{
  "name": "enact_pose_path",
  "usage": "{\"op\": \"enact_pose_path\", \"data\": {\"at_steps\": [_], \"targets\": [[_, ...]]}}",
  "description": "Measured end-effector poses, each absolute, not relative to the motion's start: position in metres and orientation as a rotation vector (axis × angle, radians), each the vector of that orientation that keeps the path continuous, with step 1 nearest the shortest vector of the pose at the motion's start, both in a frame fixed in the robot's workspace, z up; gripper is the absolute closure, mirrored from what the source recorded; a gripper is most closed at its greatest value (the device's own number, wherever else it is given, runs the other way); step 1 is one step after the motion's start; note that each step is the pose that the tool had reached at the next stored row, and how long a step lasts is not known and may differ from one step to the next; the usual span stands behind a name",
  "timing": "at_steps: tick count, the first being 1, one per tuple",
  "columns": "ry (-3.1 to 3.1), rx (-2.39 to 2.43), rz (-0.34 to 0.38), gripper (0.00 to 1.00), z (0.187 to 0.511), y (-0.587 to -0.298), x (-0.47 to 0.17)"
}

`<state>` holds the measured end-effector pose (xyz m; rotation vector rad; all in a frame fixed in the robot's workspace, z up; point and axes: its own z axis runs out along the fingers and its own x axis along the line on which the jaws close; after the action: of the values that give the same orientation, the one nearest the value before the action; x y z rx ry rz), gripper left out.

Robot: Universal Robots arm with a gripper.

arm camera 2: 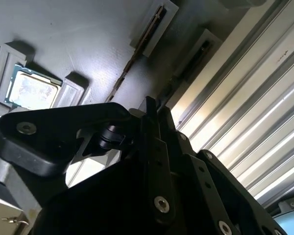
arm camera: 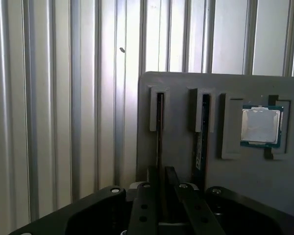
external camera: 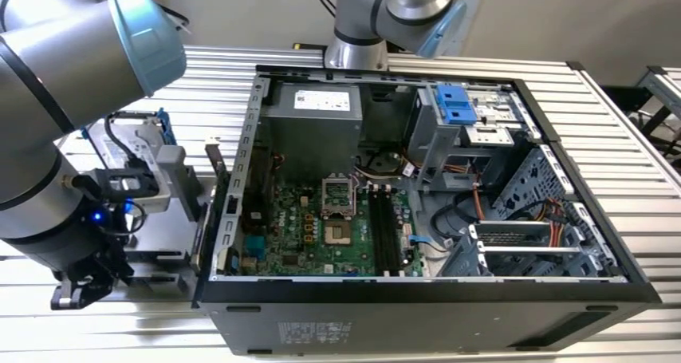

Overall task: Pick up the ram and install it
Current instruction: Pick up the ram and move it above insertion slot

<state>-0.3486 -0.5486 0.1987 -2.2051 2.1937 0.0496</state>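
1. Under everything lies a ribbed aluminium table (external camera: 627, 124), and a plain pale wall (external camera: 553, 20) closes the room behind it. An open computer case (external camera: 426, 307) lies on its side mid-table with its motherboard (external camera: 287, 235) showing. The arm's base (external camera: 356, 56) stands at the case's 12 o'clock.
2. On the power supply a white label (external camera: 322, 100), and on the case's near wall a sticker (external camera: 314, 331), carry print too small to read.
3. At the case's 9 o'clock in the exterior view lies a grey tray (external camera: 159, 247). The gripper (external camera: 76, 295) hangs low at the tray's 7 o'clock end.
4. In both wrist views the ram (arm camera: 159, 127) (arm camera 2: 198, 51) stands on edge in the tray's outermost slot, farthest from the processor (arm camera: 260, 126). A second stick (arm camera: 201, 137) sits in the slot between them. The ram's near end runs in between the gripper's fingers (arm camera: 174, 178), which are set narrow and closed on it.
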Motion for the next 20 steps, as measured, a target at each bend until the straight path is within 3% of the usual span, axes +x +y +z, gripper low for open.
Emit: {"op": "enact_pose_path", "data": {"at_steps": [10,20], "targets": [[2.199,-2.199,0.050,1.00,0.199,-0.549,-0.349],[2.200,-2.197,0.051,1.00,0.221,-0.549,-0.349]]}}
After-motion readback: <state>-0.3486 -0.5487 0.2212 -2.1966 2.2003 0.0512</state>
